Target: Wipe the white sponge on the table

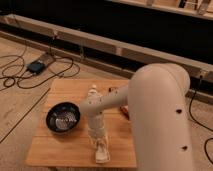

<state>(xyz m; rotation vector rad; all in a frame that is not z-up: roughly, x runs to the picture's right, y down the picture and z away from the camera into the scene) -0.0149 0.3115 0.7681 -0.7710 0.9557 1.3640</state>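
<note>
The robot's big white arm (160,107) fills the right of the frame. It reaches down over the wooden table (67,90) at lower centre. A black bowl (63,117) sits on the table's left. The claw (101,148) points down near the front edge, closed on the white sponge (103,157), which rests on the planks.

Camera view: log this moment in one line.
gripper: near table front edge | jaws: shut on white sponge | sponge: on table | black bowl: apart from sponge
</note>
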